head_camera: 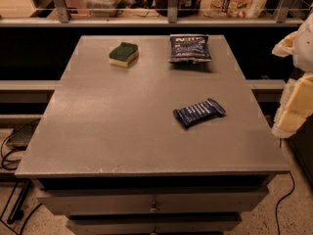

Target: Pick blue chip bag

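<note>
1 blue chip bag [190, 48] lies on the table [122, 116]; the gripper [296, 99], state unclear, hangs at right.

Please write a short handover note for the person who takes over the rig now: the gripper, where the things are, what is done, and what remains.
Gripper: at the right edge of the view, beside the table's right side, well away from the chip bag.
Chip bag: lies flat at the far right of the table, not grasped.
Also on the table: a sponge at the far left and a dark ribbed packet nearer, right of centre. The packet is not the target.
Done: nothing yet.
Left: reach to the chip bag, grasp it, lift it.
</note>
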`<state>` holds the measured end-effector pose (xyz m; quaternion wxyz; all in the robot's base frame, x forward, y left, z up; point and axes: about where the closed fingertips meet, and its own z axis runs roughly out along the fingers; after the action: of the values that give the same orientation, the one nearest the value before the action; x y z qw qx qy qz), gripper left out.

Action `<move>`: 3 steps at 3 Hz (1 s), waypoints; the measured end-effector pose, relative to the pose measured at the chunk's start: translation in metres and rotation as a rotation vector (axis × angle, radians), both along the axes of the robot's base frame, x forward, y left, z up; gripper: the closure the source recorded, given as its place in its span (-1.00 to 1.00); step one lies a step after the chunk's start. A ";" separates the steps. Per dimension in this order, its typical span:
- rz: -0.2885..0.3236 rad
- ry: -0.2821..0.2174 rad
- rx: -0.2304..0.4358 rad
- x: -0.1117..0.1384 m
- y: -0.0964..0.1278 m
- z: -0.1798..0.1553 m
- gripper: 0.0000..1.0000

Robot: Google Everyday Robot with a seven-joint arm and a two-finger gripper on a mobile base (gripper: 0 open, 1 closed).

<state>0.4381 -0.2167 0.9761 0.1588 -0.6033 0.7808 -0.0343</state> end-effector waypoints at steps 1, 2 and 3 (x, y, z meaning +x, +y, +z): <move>0.000 0.000 0.000 0.000 0.000 0.000 -1.00; 0.004 -0.011 0.014 0.002 0.001 0.001 -1.00; 0.000 -0.058 0.087 0.017 0.005 0.001 -1.00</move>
<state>0.4555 -0.2114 0.9769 0.2074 -0.5947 0.7765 -0.0175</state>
